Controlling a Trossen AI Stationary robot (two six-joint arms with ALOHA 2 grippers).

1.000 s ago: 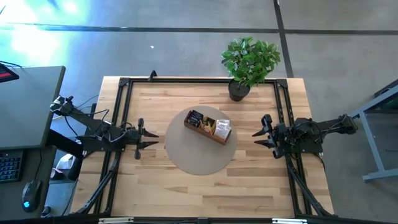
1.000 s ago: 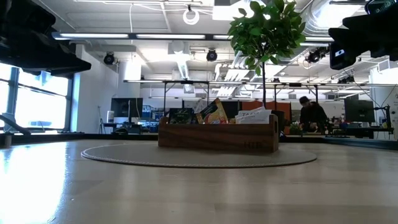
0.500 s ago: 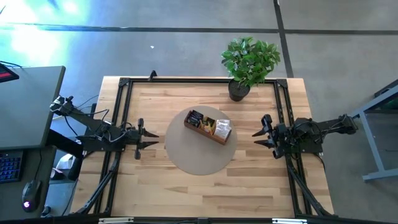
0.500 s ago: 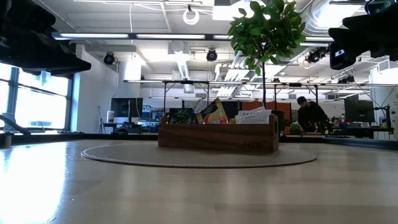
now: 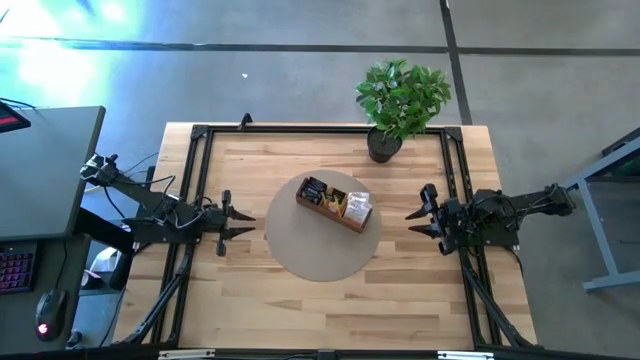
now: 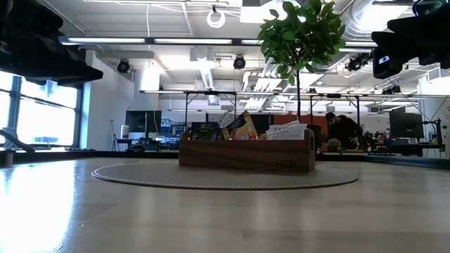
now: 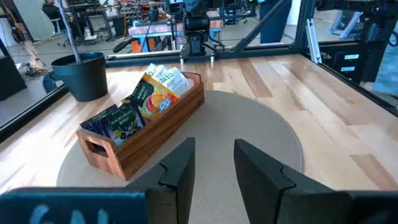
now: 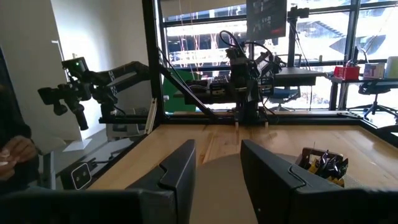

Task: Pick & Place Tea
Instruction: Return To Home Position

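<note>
The tea sachets stand upright in a brown wooden tray (image 5: pixel 352 221) on a round grey mat (image 5: pixel 320 255) at the table's middle. Black ones (image 7: pixel 118 121) fill one end, yellow-orange ones (image 7: pixel 149 99) the middle, white ones (image 7: pixel 168 78) the other end. Their tops rise above the tray wall (image 6: pixel 246 156) in the low view. My left gripper (image 5: pixel 252 225) hovers open at the mat's left side, pointing at the tray (image 7: pixel 146 140). My right gripper (image 5: pixel 408 222) hovers open at the mat's right side; its own view catches one end of the tray (image 8: pixel 320 165).
A potted plant (image 5: pixel 400 100) stands at the far edge, right of centre, its dark pot (image 7: pixel 84 74) behind the tray. Black frame rails (image 5: pixel 200 160) run along the table's left, far and right sides. Bare wood lies near the front edge (image 5: pixel 320 310). A person (image 6: pixel 341 130) sits in the room beyond.
Both arms and the tea have kept still. Only the person in the room beyond the table has shifted a little in the low view.
</note>
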